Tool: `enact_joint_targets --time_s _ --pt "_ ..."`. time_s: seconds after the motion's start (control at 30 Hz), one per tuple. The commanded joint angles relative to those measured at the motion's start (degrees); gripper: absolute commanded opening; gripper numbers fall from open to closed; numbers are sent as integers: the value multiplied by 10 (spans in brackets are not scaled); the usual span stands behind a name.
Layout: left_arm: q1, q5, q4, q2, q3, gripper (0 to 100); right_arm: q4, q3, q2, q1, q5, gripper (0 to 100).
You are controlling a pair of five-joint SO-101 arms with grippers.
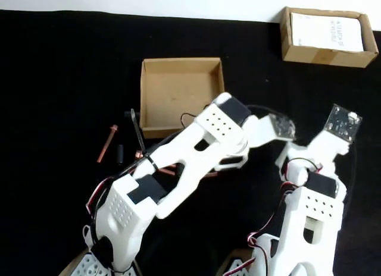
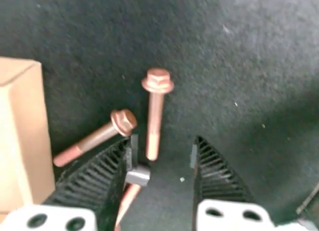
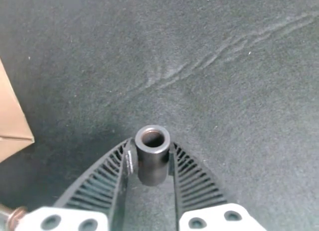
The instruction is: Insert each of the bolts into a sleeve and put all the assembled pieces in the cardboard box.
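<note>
While the right gripper (image 3: 151,149) clamps a dark cylindrical metal sleeve (image 3: 152,166), left gripper (image 2: 165,141) spread wide — above copper-coloured flanged bolts (image 2: 155,116).

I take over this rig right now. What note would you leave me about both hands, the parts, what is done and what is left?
Left hand: open, over loose bolts beside the cardboard box.
Right hand: shut on a black sleeve, its bore empty.
Another bolt and a spare sleeve lie left of the box in the high view.
Done: one sleeve gripped. Left: all insertions, all boxing.
</note>
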Motion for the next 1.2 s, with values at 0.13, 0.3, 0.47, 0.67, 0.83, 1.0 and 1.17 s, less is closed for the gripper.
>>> enact_joint_targets --time_s 0.13,0.3,0.47,0.67,0.83,1.0,1.17 --pt "-22 -5 -26 57 -6 187 -10 -15 -17 15 22 8" --pt "-21 -5 -30 83 -6 185 -10 -42 -17 15 22 8" --pt "-22 -1 -59 119 -6 184 -7 -66 -13 15 22 8" --pt "-13 -1 -62 125 -7 101 -7 -69 -13 15 22 8" --pt "-8 -1 -59 130 -22 19 6 -70 -16 16 21 8" --pt "-12 54 -67 129 -31 8 41 -97 -16 16 18 8" --pt "-14 105 -55 124 -91 9 109 -145 -17 0 18 8"
